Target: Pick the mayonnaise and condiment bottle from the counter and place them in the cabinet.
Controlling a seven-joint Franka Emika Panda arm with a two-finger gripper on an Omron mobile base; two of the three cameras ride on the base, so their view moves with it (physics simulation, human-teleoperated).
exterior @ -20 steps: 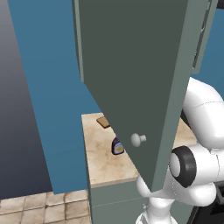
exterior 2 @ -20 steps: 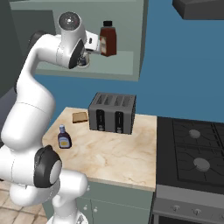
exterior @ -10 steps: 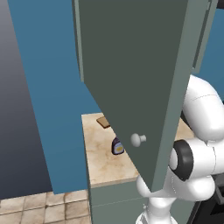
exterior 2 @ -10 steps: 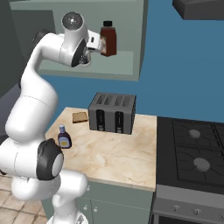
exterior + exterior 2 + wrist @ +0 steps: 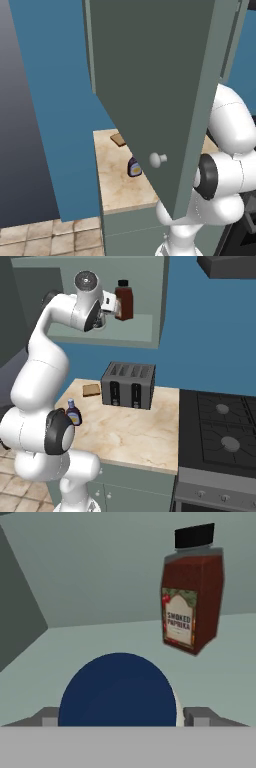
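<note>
One condiment bottle [image 5: 124, 300] stands upright inside the open cabinet [image 5: 145, 331].

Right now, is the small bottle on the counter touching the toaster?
Apart. The right base view shows a stretch of bare counter between the small bottle and the toaster. The bottle stands near the counter's left edge.

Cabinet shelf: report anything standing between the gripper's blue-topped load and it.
Nothing visible does. The cabinet door is open; the paprika bottle stands to one side of the blue-topped load, with bare shelf ahead.
</note>
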